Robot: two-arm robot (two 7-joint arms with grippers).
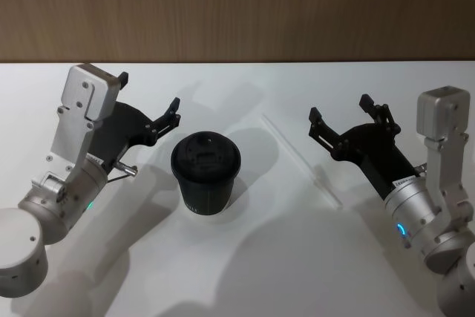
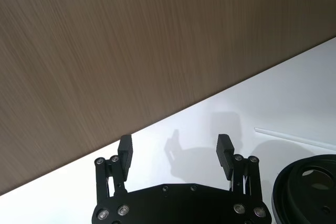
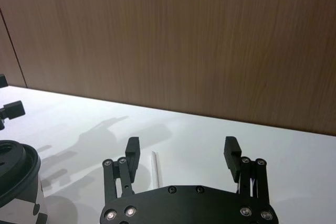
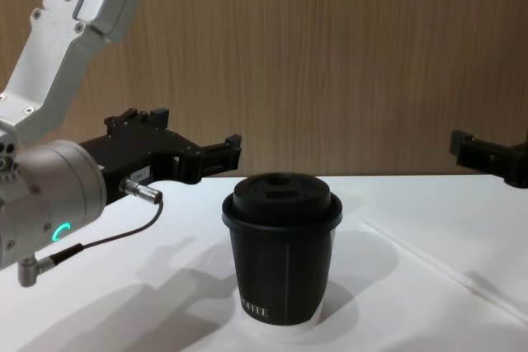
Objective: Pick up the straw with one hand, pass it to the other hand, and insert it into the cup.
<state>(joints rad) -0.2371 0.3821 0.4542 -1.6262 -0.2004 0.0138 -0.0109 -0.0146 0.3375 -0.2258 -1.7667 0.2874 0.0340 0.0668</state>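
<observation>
Straw – thin, straight and pale white – is lying flat on the smooth white table, running diagonally between the cup and the right gripper, touching neither. The cup is standing upright near the table's middle: a small tapered black paper cup with small white lettering low on its side, sitting on a white base rim and wearing a matte black domed lid.

The left gripper is hovering just beside the cup on the robot's left, its flat black fingers spread wide and holding nothing. A thin dark cable with a metal plug is hanging off its silver-grey cylindrical housing, where a green ring light is glowing. The right gripper is hovering on the far side of the straw, its black linked fingers likewise standing apart and empty – its wrist view is showing one end of the straw between them, on the table beyond. A brown wood-grain wall is rising behind the table.
</observation>
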